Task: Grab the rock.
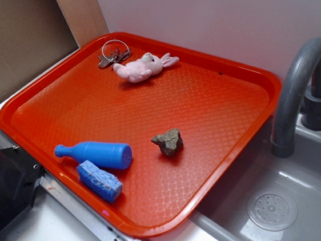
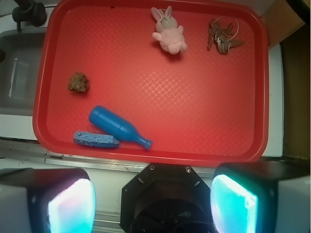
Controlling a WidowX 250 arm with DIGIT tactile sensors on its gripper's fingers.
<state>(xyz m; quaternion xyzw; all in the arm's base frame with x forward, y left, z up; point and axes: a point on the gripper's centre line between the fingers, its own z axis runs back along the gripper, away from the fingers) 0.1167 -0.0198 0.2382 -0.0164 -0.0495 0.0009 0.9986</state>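
While the fingers (image 2: 151, 194) hang high above the near edge of the tray (image 2: 262, 97), I see both pads spread wide at the bottom of the wrist view, nothing between them. The rock (image 2: 78, 82) sits far ahead and off to the left of the fingers, alone on bare red plastic, close to the tray's left rim.

My worries, as I judge it: that stone is angular and rough, so if the pads land on sloping faces it may twist or squirt out as they close. Coming in off-centre could shove it along the textured surface toward the rim instead of catching it. Dropping too low would drive the tips into the tray.

Room looks fair. The blue bottle (image 2: 118, 126) and the blue sponge (image 2: 96, 140) lie nearer the fingers than the rock, between it and the near rim, apart from the stone but on a straight diagonal path; I'd travel high and descend from above. Left of the rock runs the raised lip, then the sink (image 1: 271, 208) and the grey faucet (image 1: 291, 95) beyond, so a wide approach on that side is tight. The pink bunny (image 2: 168, 32) and keys (image 2: 222, 36) are well away at the far end, no concern.
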